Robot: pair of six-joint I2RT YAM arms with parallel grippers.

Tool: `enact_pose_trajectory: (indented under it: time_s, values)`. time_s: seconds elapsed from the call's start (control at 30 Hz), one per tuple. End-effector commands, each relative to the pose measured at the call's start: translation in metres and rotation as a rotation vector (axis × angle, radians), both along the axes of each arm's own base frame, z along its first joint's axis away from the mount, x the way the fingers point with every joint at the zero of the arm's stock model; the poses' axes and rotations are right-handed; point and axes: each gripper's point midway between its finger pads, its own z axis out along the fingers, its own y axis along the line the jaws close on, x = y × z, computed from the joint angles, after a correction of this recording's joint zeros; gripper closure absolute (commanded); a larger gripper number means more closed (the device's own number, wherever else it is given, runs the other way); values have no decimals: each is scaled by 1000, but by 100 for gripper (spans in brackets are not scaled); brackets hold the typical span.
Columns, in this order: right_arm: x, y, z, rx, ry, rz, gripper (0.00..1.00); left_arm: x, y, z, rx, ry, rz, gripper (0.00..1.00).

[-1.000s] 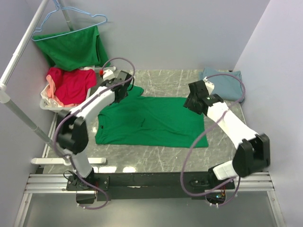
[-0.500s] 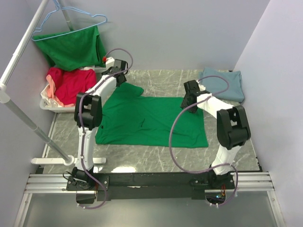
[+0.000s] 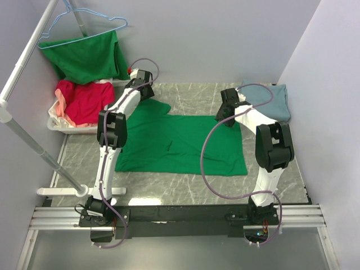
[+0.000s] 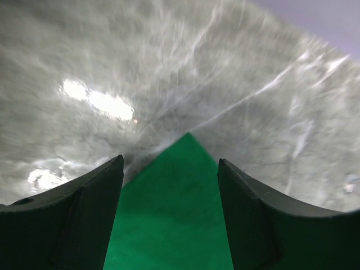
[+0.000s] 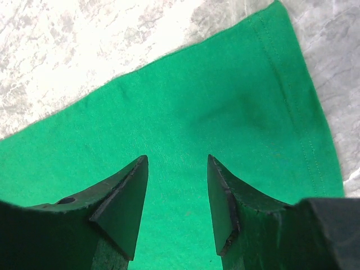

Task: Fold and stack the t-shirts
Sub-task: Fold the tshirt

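The left gripper (image 4: 170,163) and the right gripper (image 5: 176,163) hung with jaws apart over the green t-shirt (image 3: 180,143), holding nothing.

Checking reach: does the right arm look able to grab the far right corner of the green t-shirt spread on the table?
Probably yes. The right gripper hangs open just inside that corner of the green t-shirt, and nothing lies between its jaws and the cloth.

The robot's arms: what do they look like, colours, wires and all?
The left arm and right arm are white tube-like links joined by chunky black joints. A thin purplish cable loops loosely beside each. The jaws are pairs of matte black, wedge-shaped blades.
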Motion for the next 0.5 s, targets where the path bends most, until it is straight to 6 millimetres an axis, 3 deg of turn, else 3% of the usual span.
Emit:
enact_pose_trajectory:
  time_s: [0.0,0.27,0.4,0.47]
  values:
    - [11,-3,23,9,-48,-3,47,-2,-10,-5,-54,37,-9,28]
    - [9,-5,25,19,-47,-13,47,-7,-3,-23,-23,88,20,32]
    - [9,-3,24,28,-37,-15,47,-11,3,-25,8,104,31,47]
    - [8,-3,26,33,-43,-18,47,-12,5,-25,21,111,28,50]
